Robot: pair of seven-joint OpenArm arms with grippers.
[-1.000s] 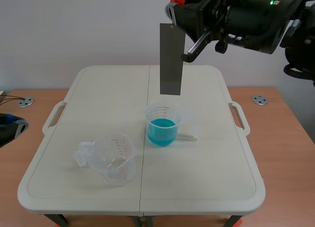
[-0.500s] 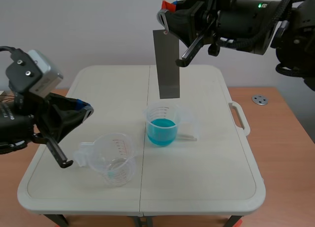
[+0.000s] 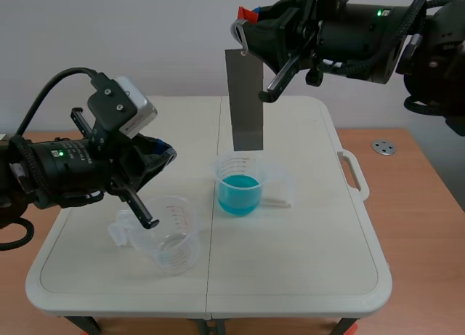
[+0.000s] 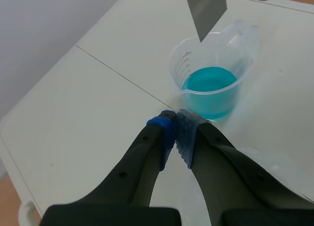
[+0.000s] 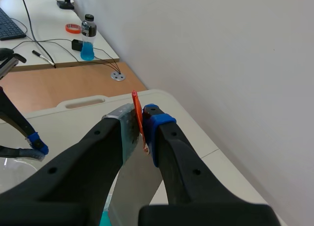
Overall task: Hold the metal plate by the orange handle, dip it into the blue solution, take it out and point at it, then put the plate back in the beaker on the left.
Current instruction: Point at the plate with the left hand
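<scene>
A grey metal plate [image 3: 247, 99] hangs upright above the beaker of blue solution [image 3: 240, 182], its lower edge just over the rim. My right gripper [image 3: 247, 21] is shut on the plate's orange handle [image 5: 138, 119] high over the table. My left gripper [image 3: 163, 155] is shut on nothing, its tips pointing toward the plate and the blue beaker [image 4: 212, 88]. In the left wrist view the plate's lower corner [image 4: 206, 10] hangs ahead of the fingertips. An empty clear beaker [image 3: 168, 235] stands at the front left, under the left arm.
The white folding table [image 3: 305, 255] has handles on both sides. A clear handle sticks out from the blue beaker. In the right wrist view a desk behind holds a bottle [image 5: 88, 37], cables and a keyboard.
The left arm has swung in from the left edge to over the empty beaker, with its tips toward the plate. The plate and right gripper shifted slightly left.
</scene>
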